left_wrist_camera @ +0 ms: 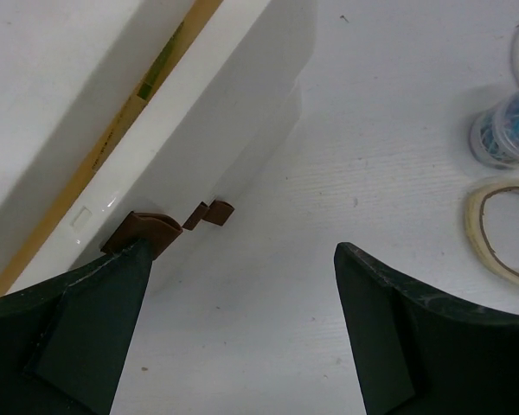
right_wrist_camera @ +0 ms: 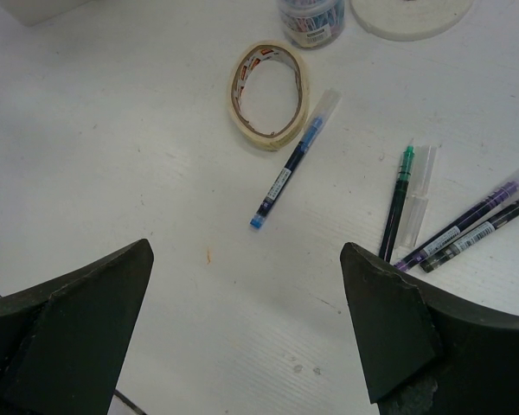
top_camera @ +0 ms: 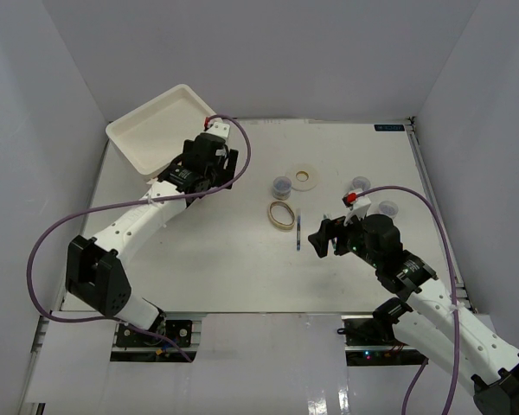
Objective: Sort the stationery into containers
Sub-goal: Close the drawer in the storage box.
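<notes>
White table (right_wrist_camera: 112,156): beige tape ring (right_wrist_camera: 261,137) beside blue pen (right_wrist_camera: 290,169), jar (right_wrist_camera: 310,19) near.

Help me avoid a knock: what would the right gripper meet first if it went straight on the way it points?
Probably the blue pen, lying just ahead of the open right gripper. The beige tape ring lies beyond it. Depth is unclear.

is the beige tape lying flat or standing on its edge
Lying flat: the beige tape rests on the table with its hole facing up, an open ring seen from above.
</notes>
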`<control>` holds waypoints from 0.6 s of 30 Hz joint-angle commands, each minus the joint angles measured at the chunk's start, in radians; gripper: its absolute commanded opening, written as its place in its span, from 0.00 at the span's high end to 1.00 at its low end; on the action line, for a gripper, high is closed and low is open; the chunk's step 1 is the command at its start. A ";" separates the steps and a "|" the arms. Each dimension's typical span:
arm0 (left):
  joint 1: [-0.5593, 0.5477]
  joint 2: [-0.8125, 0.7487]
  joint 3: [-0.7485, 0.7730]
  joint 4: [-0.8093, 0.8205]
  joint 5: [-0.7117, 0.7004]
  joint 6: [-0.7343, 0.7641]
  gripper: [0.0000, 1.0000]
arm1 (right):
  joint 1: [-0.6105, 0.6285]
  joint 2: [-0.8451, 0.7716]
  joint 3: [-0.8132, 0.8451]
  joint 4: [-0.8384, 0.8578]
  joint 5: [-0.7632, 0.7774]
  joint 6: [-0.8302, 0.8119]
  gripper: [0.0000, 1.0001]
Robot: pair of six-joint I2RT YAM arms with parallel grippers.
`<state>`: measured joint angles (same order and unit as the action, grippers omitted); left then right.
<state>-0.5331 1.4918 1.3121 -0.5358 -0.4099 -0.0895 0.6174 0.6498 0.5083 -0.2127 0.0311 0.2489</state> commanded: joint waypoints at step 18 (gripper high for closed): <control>0.047 0.022 0.058 0.040 -0.152 0.066 0.02 | 0.002 -0.007 -0.010 0.029 0.009 -0.020 0.05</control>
<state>-0.5022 1.5177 1.3235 -0.5194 -0.5117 -0.0471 0.6174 0.6544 0.5072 -0.2127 0.0311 0.2447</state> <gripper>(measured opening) 0.977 0.953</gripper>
